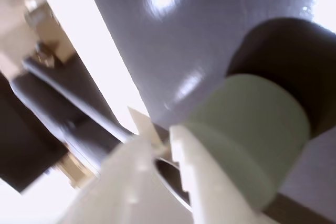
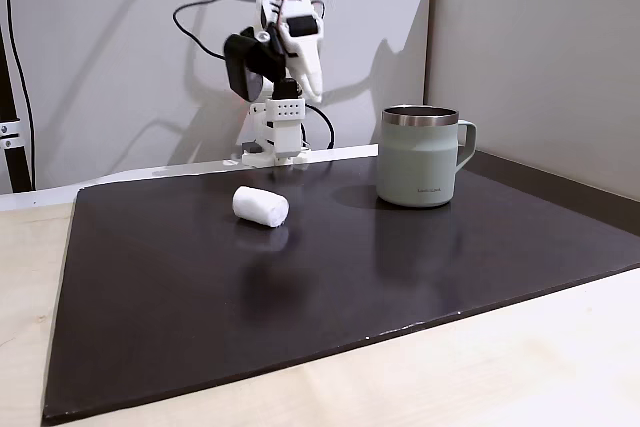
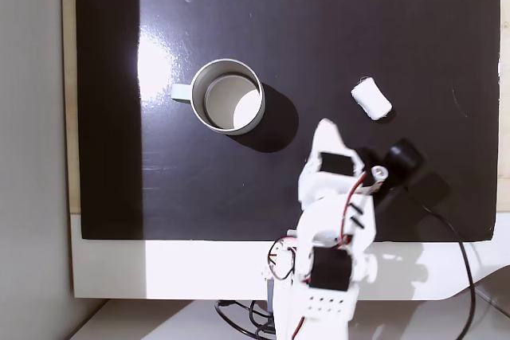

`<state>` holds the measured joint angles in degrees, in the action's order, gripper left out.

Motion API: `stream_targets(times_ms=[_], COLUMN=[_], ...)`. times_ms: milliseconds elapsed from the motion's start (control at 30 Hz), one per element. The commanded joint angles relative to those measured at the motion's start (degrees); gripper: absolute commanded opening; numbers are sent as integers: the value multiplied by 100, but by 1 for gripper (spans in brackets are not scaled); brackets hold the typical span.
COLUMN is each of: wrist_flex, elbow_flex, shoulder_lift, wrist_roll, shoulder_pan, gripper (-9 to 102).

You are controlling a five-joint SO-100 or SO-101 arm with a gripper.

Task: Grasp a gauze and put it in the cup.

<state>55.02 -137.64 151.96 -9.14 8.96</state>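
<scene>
The gauze [image 2: 261, 205] is a small white roll lying on its side on the dark mat [image 2: 300, 287], left of the cup in this fixed view. The cup [image 2: 420, 157], a pale grey-green mug with a steel rim, stands upright with its handle to the right. From above, the cup [image 3: 194, 95] looks empty and the gauze [image 3: 371, 99] lies off to its right. My gripper [image 3: 325, 129] hangs above the mat between them, nearer my base, shut and holding nothing. The wrist view is blurred, with the gripper [image 1: 163, 142] low in the frame and the cup [image 1: 252, 129] close on its right.
The arm's base [image 2: 277, 137] stands on a white strip behind the mat, with black cables [image 2: 200, 17] trailing off it. A grey wall [image 2: 540, 57] rises to the right behind the cup. Light wood table [image 2: 500, 367] borders the mat at the front.
</scene>
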Motion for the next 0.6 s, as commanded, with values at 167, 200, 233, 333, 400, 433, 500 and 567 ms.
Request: stream_targets(times_ms=[167, 200, 233, 333, 400, 433, 500, 567], wrist_flex=[519, 571, 615, 826, 958, 1002, 1107, 1310], elbow_flex=[1600, 1705, 1819, 2224, 2496, 2628, 2865, 3164], shoulder_lift=[-1600, -1802, -2004, -2716, -3182, -3401, -3788, -4219], wrist_roll=[-923, -1028, -1125, -1433, -1582, -1635, -1731, -1828], shoulder_pan=[650, 712, 782, 976, 1063, 1090, 1099, 1099], gripper=[20, 21, 22, 24, 25, 25, 27, 28])
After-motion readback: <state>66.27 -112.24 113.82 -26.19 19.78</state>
